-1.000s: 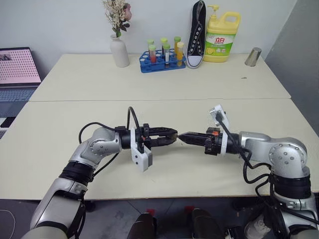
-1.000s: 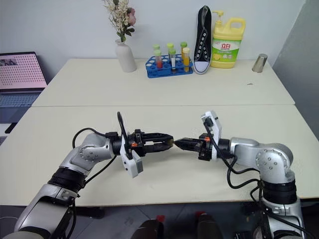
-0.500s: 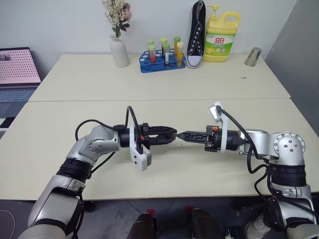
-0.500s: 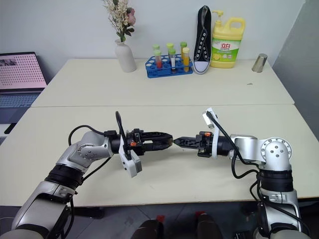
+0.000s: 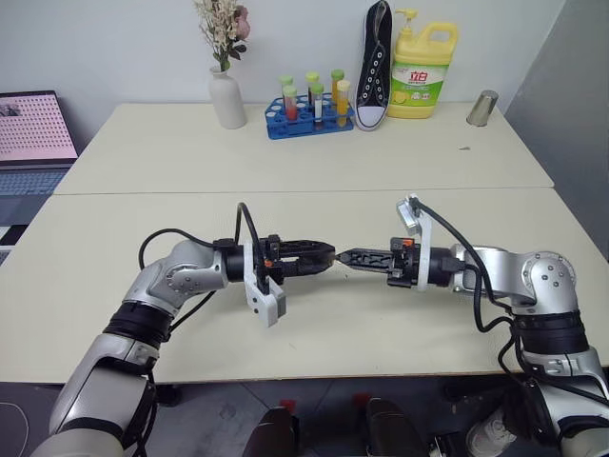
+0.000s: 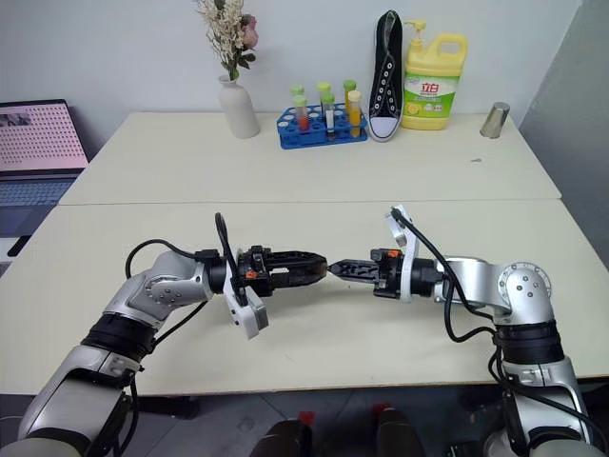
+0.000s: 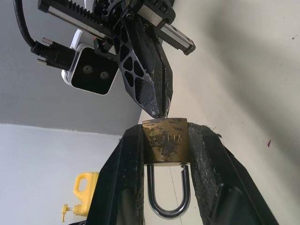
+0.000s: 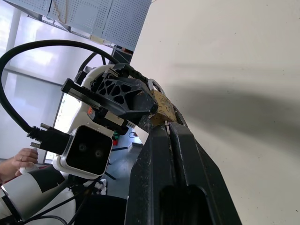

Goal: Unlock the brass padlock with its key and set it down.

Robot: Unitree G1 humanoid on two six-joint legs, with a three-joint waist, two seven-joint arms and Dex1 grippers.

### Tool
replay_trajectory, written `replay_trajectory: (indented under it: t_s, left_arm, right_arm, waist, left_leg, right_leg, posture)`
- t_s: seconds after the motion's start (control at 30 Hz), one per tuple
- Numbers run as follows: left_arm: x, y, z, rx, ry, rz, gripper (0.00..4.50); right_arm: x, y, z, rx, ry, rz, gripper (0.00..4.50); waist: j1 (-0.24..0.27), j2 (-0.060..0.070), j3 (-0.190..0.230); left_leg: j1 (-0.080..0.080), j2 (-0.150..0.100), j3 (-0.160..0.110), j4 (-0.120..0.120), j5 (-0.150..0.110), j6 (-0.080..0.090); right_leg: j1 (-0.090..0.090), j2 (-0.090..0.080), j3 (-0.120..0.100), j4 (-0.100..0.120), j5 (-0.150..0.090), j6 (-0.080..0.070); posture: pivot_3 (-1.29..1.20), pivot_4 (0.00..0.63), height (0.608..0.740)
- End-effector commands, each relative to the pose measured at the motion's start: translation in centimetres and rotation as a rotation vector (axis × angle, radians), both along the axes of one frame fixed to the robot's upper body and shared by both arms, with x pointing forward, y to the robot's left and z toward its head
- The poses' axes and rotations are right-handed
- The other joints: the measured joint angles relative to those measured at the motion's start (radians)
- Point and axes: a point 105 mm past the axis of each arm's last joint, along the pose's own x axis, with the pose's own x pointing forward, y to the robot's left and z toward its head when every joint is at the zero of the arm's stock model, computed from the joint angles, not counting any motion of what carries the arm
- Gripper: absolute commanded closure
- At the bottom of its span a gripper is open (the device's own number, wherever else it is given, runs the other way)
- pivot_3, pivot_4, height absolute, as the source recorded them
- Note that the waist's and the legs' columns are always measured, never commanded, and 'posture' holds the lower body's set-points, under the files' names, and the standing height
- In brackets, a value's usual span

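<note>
Two grippers meet tip to tip above the near table, the brass padlock pinched between the left one's fingers.

The left gripper point(image 5: 326, 258) points level toward the right gripper point(image 5: 344, 258), both held above the cream table point(image 5: 314, 333). In the left wrist view the brass padlock point(image 7: 165, 140) sits clamped by its sides between the two black fingers point(image 7: 129, 164), its silver shackle point(image 7: 168, 197) hanging back toward the wrist and looking seated in the body. The right gripper's fingers point(image 8: 180, 154) are pressed together, their tips touching the padlock's outer end; the key itself is too small to make out. At the far table stand a white vase point(image 5: 227, 98), a blue test-tube rack point(image 5: 309, 119), a black sneaker point(image 5: 375, 67), a yellow detergent bottle point(image 5: 421, 71) and a metal cup point(image 5: 483, 109).
</note>
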Motion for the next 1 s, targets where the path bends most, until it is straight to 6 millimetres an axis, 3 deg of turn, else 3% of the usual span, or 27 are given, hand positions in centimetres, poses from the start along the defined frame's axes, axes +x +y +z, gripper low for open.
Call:
replay_trajectory:
  t_s: [0.03, 0.23, 0.27, 0.33, 0.53, 0.67, 0.8, 1.0]
  left_arm:
    - [-0.7, -0.6, -0.2, 0.031, -0.026, -0.059, 3.54]
    - [-0.6, -0.7, -0.1, 0.018, -0.019, -0.052, 3.54]
    - [-0.6, -0.7, 0.0, 0.017, -0.018, -0.052, 3.54]
    - [-0.6, -0.7, 0.0, 0.015, -0.017, -0.052, 3.54]
    - [-0.4, -0.9, 0.4, -0.009, -0.01, -0.045, 3.54]
    - [-0.4, -1.0, 0.7, -0.024, -0.011, -0.047, 3.54]
    - [-0.5, -1.1, 0.9, -0.04, -0.006, -0.042, 3.54]
    - [-0.5, -1.4, 1.0, -0.047, -0.006, -0.042, 3.54]
  right_arm:
    - [-0.1, 0.6, 2.5, 0.081, -0.055, 0.03, 4.5]
    - [-0.9, 1.1, 2.9, 0.04, -0.111, 0.078, 4.5]
    - [-1.0, 1.1, 2.8, 0.036, -0.12, 0.078, 4.31]
    - [-1.0, 1.1, 2.8, 0.03, -0.129, 0.075, 3.87]
    - [-1.6, 0.0, 2.0, -0.117, -0.312, 0.087, 1.75]
    - [-1.0, -1.5, 1.0, -0.341, -0.577, 0.073, 0.36]
    - [-1.0, -1.8, 1.1, -0.365, -0.711, 0.065, 0.33]
    - [-1.6, 0.0, 0.7, -0.244, -0.662, 0.064, 0.33]
  waist:
    - [0.0, 0.0, 0.0]
    - [-0.001, 0.0, 0.0]
    - [-0.001, 0.0, 0.0]
    - [-0.001, 0.0, 0.0]
    - [0.001, 0.0, 0.0]
    - [0.007, 0.0, 0.0]
    - [0.006, 0.0, 0.0]
    - [0.003, 0.0, 0.0]
  left_leg:
    - [0.0, 0.0, 0.0, 0.0, 0.0, 0.0]
    - [0.0, 0.0, 0.0, 0.0, 0.0, 0.0]
    - [0.0, 0.0, 0.0, 0.0, 0.0, 0.0]
    - [0.0, 0.0, 0.0, 0.0, 0.0, 0.0]
    - [0.0, 0.0, -0.001, 0.0, 0.0, 0.0]
    - [-0.001, 0.0, -0.001, 0.0, 0.0, 0.0]
    - [-0.001, -0.001, 0.0, 0.0, 0.0, 0.0]
    - [-0.001, -0.001, 0.0, 0.0, 0.0, 0.0]
  right_leg:
    - [0.0, 0.0, 0.0, 0.0, 0.0, 0.0]
    - [0.0, 0.0, 0.0, 0.0, 0.0, 0.0]
    - [0.0, 0.0, 0.0, 0.0, 0.0, 0.0]
    - [0.0, 0.0, 0.0, 0.0, 0.0, 0.0]
    - [0.0, 0.0, 0.0, 0.0, 0.0, 0.0]
    - [0.0, -0.001, -0.001, -0.001, 0.0, 0.0]
    - [0.0, 0.0, -0.001, -0.001, 0.0, 0.0]
    - [-0.001, 0.0, -0.001, -0.001, 0.0, 0.0]
  posture:
    - [0.0, 0.15, 0.74]
    - [0.0, 0.15, 0.74]
    - [0.0, 0.15, 0.74]
    - [0.0, 0.15, 0.74]
    - [0.0, 0.15, 0.74]
    - [0.0, 0.15, 0.74]
    - [0.0, 0.15, 0.74]
    - [0.0, 0.15, 0.74]
